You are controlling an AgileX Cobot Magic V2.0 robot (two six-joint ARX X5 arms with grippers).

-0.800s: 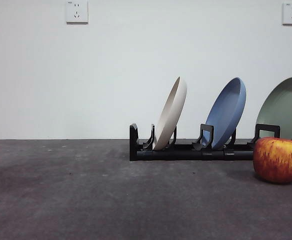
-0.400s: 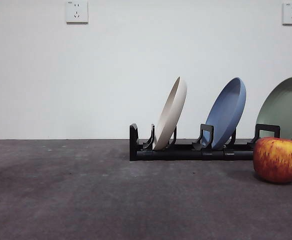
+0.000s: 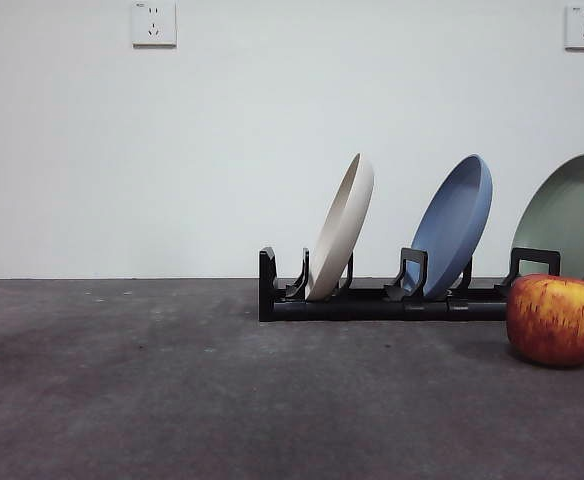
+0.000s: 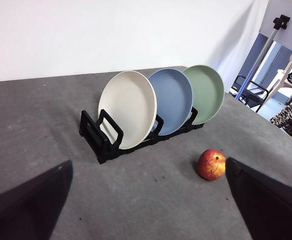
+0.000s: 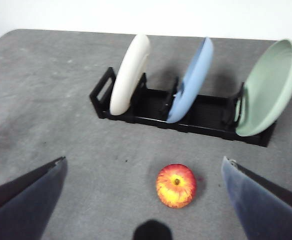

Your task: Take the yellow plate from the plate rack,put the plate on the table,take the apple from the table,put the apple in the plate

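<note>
The yellow plate [image 3: 342, 228] stands on edge, leaning, in the left end slot of the black plate rack [image 3: 372, 300]; it also shows in the left wrist view [image 4: 127, 108] and the right wrist view [image 5: 130, 74]. The apple [image 3: 557, 319] lies on the table [image 3: 172, 390] in front of the rack's right part, also in both wrist views [image 4: 210, 164] [image 5: 176, 185]. My left gripper [image 4: 146, 200] and right gripper [image 5: 143, 200] are both open and empty, held high above the table, well short of the rack. Neither arm shows in the front view.
A blue plate [image 3: 454, 226] and a sage-green plate [image 3: 572, 215] stand in the rack's other slots, to the right of the yellow one. The rack sits near the table's back edge before a white wall. A tripod and chairs [image 4: 266, 65] stand beyond the table's side.
</note>
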